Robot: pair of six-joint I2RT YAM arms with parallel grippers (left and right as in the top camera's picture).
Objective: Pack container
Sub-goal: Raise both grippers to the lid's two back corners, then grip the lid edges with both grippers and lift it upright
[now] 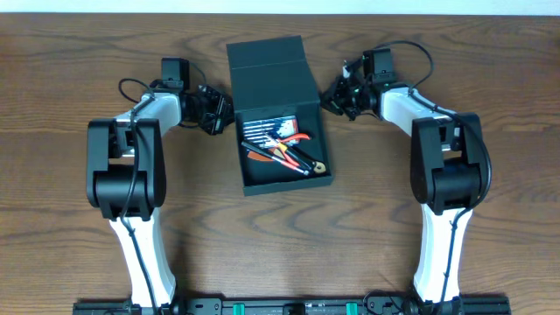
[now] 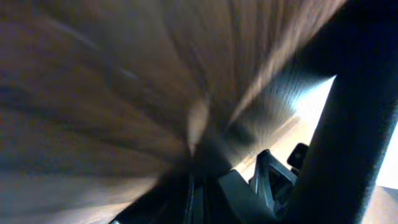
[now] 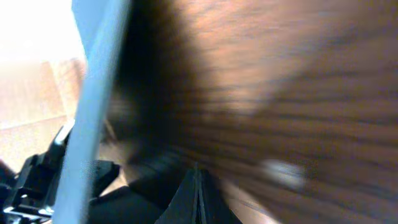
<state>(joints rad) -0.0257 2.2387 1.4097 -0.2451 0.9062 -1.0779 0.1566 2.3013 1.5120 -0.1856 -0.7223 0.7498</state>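
The table [image 1: 70,52] is dark, grained wood. The box [image 1: 267,66] looks matt and smooth. The arms [image 1: 140,254] wear glossy white plastic shells. The tool handles [image 1: 297,137] are red-orange and black.

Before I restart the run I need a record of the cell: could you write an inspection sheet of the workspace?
Surface: wooden table, dark grain.
Job's things: container open, flap lid swung back; red-handled pliers and striped blue packet inside.
Clutter: nothing seen.
Grippers: left tool beside the container's left wall, right tool beside its right; jaws shut.
Cables: black cable loops at both wrists.
Surroundings: pale strip beyond the far table edge.
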